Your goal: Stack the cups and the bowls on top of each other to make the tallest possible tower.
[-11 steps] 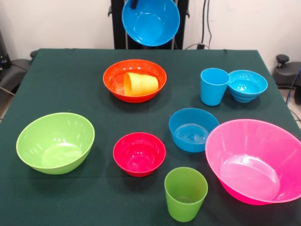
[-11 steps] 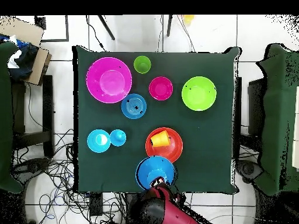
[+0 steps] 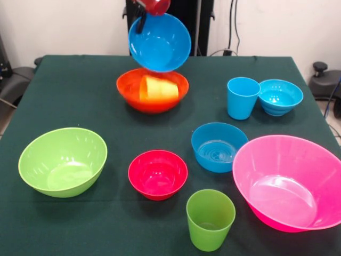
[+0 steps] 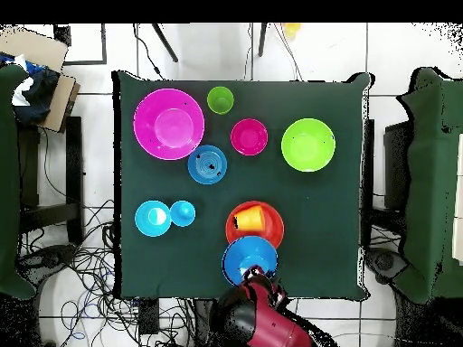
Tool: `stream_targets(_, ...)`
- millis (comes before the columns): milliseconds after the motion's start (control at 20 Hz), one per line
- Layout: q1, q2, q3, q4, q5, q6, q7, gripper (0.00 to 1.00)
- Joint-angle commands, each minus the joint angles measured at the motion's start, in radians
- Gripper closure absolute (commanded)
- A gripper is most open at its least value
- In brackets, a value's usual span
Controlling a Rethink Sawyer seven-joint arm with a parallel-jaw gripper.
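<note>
My gripper (image 3: 140,20) is shut on the rim of the large blue bowl (image 3: 160,42). It holds the bowl tilted in the air, just above and behind the wide orange bowl (image 3: 133,92). The yellow cup (image 3: 159,88) lies on its side inside the orange bowl. In the overhead view the gripper (image 4: 257,274) and blue bowl (image 4: 246,257) sit at the table's robot side, next to the orange bowl (image 4: 271,230) with the cup (image 4: 249,218) in it.
On the table stand the light blue cup (image 3: 242,97), small turquoise bowl (image 3: 279,97), medium blue bowl (image 3: 218,146), large pink bowl (image 3: 290,181), small red bowl (image 3: 157,174), green cup (image 3: 210,218) and lime green bowl (image 3: 63,161).
</note>
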Motion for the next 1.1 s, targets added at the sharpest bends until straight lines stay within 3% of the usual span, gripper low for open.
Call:
stream_targets(50,0.010,0.228,0.127,-0.132,-0.013,-0.149,0.144,1.00)
stream_targets(500,0.033,0.249,0.110,-0.163,0.020,-0.147,0.127,1.00)
stream_targets(1100,0.053,0.196,0.095,-0.136,0.023,-0.086,0.125,1.00)
